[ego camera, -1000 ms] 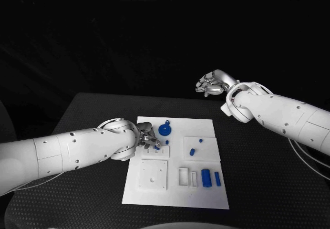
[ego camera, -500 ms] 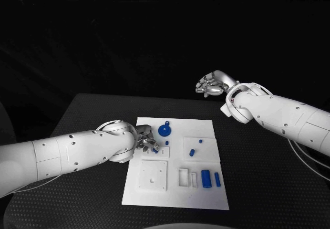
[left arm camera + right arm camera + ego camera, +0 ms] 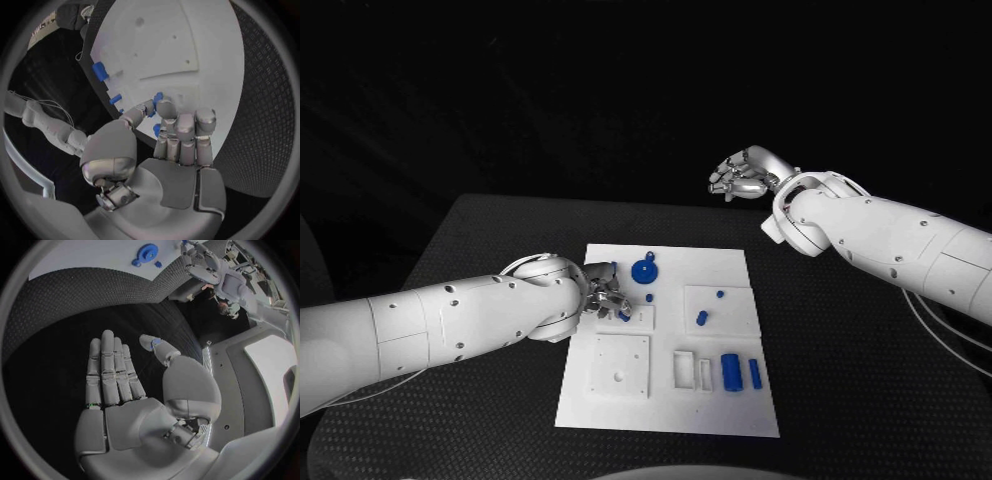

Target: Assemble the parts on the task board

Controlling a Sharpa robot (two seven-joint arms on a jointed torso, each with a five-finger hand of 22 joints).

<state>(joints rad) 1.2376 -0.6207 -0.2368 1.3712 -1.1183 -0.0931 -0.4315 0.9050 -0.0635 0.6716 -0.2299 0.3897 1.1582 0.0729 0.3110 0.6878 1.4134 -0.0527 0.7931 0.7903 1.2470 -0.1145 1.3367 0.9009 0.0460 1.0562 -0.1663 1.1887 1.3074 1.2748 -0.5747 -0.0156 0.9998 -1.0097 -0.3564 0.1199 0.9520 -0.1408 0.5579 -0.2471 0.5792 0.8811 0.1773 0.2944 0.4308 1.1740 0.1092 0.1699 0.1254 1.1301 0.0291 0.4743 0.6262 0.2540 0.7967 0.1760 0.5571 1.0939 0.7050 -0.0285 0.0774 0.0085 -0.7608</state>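
Observation:
The white task board lies in the middle of the black table. My left hand is low over the board's left middle, fingers curled, pinching a small blue part between thumb and finger; the blue part shows at the fingertips of the left hand in the left wrist view. A blue gear and a small blue peg sit just beyond it. My right hand is raised above the table's far edge; in its wrist view the right hand is flat and holds nothing.
A raised white block carries two small blue pegs. Near the front lie a white square plate, a white frame and two blue cylinders. Black table surrounds the board.
My left hand has crept slightly toward the near side of the board with the small blue part. The right arm has not moved.

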